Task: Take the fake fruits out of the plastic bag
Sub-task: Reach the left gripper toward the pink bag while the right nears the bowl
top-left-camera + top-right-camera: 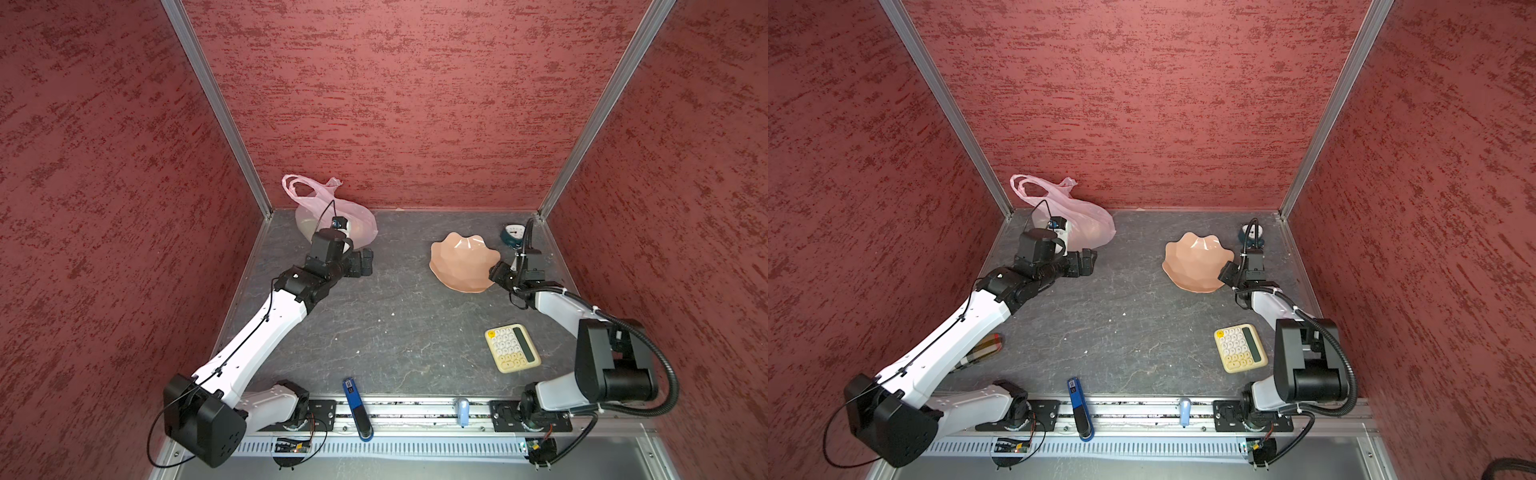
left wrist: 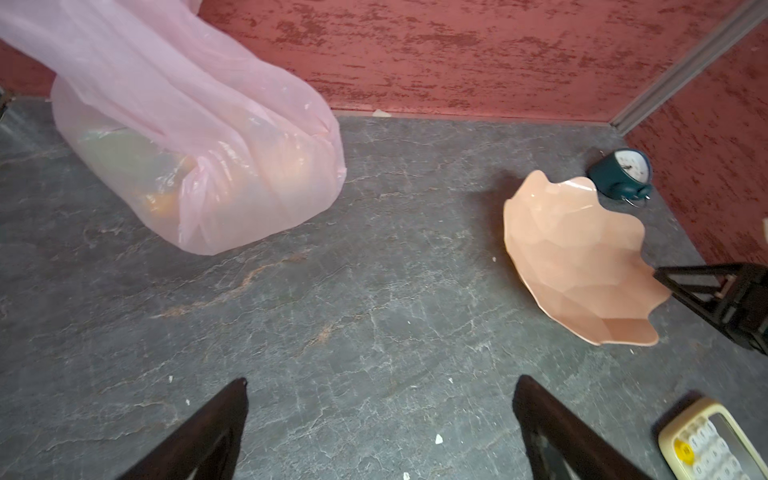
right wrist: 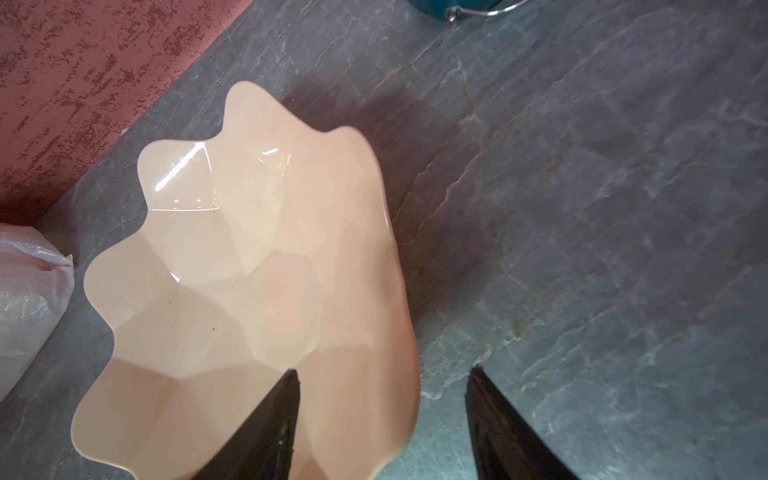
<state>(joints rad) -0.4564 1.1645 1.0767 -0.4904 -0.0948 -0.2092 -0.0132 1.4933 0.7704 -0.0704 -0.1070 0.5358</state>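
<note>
Fake fruits (image 2: 286, 166) showed in the left wrist view only as blurred orange and greenish shapes inside the plastic bag (image 2: 199, 104), whose thin pink film draped over them on the grey table (image 2: 332, 291) by the back wall. The left gripper (image 2: 380, 382) hung with its jaws spread wide over bare table, near the bag but apart from it, gripping nothing. In the right wrist view the right gripper (image 3: 385, 370) had its jaws parted astride the rim of the peach bowl (image 3: 249, 270), one finger over the bowl's inside and the other over the table outside, clear of the rim. In both top views the bag sat in the far left corner just beyond the left gripper, and the right gripper met the bowl's near right edge, with a clock (image 1: 513, 235) behind it and a calculator (image 1: 512, 348) nearer the front.
</note>
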